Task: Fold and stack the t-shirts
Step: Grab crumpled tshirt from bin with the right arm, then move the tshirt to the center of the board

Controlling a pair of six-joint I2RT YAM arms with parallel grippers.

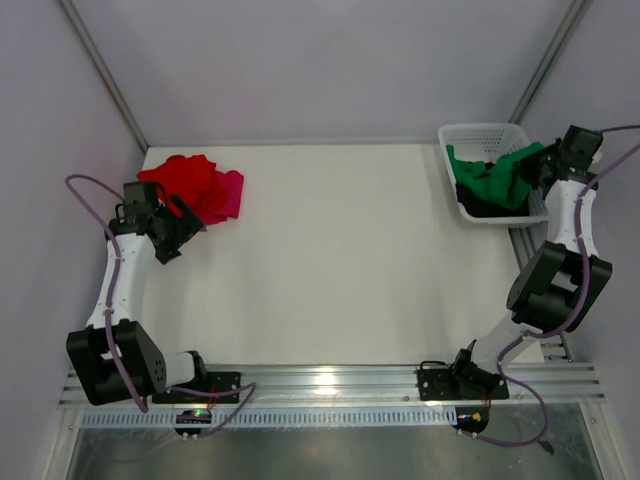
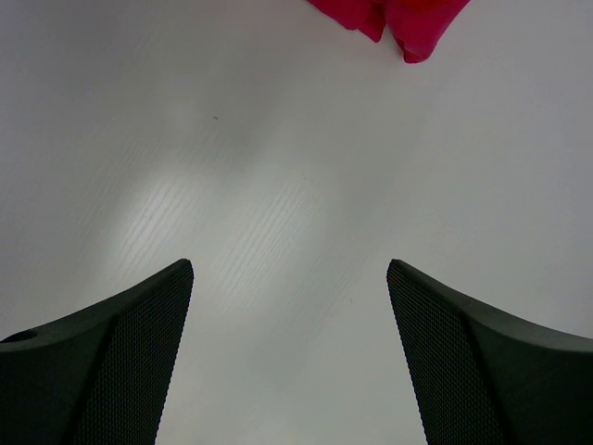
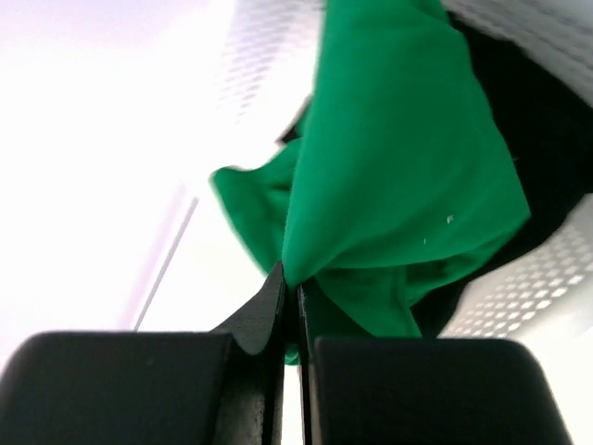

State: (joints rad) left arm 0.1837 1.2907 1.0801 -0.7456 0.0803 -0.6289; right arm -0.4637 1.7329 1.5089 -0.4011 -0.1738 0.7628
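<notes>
Pinch shown only in right wrist view: green t-shirt [image 3: 398,167] being gripped by closed right end effector [image 3: 289,283]. Overhead: shirt being held over basket [image 1: 482,131] at table [image 1: 340,260] far right corner, black t-shirt [image 1: 478,208] beneath. Left end effector [image 2: 289,273] being held open near red t-shirt [image 1: 180,178] and magenta t-shirt [image 1: 231,195] at far left edge; broad bare table middle between arms.

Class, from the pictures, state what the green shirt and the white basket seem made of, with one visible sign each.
The green shirt: soft matte cloth; it drapes in folds. The white basket: probably rigid plastic, smooth; moulded lattice of holes.
</notes>
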